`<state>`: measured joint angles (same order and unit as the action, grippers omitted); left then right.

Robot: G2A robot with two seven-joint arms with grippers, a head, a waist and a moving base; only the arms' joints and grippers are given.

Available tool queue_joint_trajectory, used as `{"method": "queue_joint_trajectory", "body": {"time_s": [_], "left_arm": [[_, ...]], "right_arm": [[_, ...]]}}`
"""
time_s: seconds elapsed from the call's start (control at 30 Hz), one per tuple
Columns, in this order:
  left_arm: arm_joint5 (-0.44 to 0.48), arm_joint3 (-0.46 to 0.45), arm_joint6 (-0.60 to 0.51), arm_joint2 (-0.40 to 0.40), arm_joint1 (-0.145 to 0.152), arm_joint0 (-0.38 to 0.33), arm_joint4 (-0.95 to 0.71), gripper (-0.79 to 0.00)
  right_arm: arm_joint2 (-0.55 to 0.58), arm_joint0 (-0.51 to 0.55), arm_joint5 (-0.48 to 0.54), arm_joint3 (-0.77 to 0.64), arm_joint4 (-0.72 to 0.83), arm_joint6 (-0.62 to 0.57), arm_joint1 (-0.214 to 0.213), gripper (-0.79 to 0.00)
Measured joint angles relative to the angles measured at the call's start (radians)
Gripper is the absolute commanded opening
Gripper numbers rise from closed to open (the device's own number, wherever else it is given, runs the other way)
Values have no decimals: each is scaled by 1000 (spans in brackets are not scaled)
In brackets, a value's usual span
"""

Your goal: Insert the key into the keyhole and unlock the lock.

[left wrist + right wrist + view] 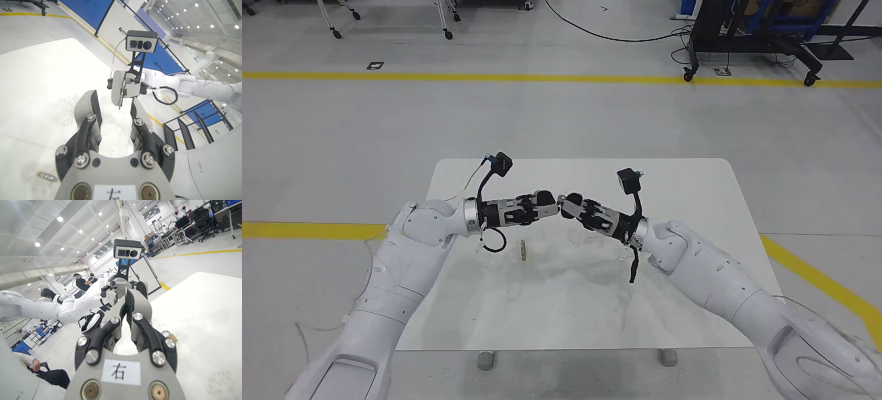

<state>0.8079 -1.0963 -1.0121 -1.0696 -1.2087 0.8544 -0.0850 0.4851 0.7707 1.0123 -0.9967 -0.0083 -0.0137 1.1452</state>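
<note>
Above the middle of the table [682,300] the two grippers meet tip to tip. My right gripper [127,297] is shut on a flat silver key [121,97], whose blade points sideways out of the right gripper [123,89], toward the left one. My left gripper [112,101] is open and faces the key from close by, one finger [90,108] to each side and not touching it. In the right wrist view a bit of the key [123,291] shows past the shut fingertips. The brass padlock [171,337] lies on the table below the arms, small in the top view [525,250].
The white table carries scuff marks [64,111]. Its far edge [582,160] and both sides have free room. Yellow floor lines [542,77] and black racks [762,30] lie well beyond the table.
</note>
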Motion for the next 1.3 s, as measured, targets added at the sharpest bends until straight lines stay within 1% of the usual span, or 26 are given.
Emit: {"method": "queue_joint_trajectory", "body": {"time_s": [0.3,0.33,0.37,0.4,0.43,0.77,0.8,0.83,1.3], "left_arm": [[-9,5,-9,27,7,-7,-60,-551],[-11,5,-11,29,8,-9,-65,-573],[-12,6,-12,32,9,-10,-69,-628],[-12,6,-12,35,11,-12,-72,-754],[-12,6,-12,37,12,-13,-74,-785],[-10,13,-10,55,24,-20,-73,-785],[-12,18,-11,55,25,-21,-80,-785],[-13,21,-11,54,25,-22,-87,-785],[-26,37,10,41,30,-24,-112,-785]], "right_arm": [[38,15,0,1,35,-87,13,-785],[42,16,0,1,38,-94,15,-785],[46,18,0,2,40,-102,16,-785],[52,19,0,3,42,-111,19,-785],[56,21,0,5,44,-117,20,-785],[111,37,0,15,31,-161,34,-785],[116,41,0,11,27,-165,35,-606],[120,43,0,8,23,-169,36,0],[132,51,0,0,20,-182,38,0]]}}
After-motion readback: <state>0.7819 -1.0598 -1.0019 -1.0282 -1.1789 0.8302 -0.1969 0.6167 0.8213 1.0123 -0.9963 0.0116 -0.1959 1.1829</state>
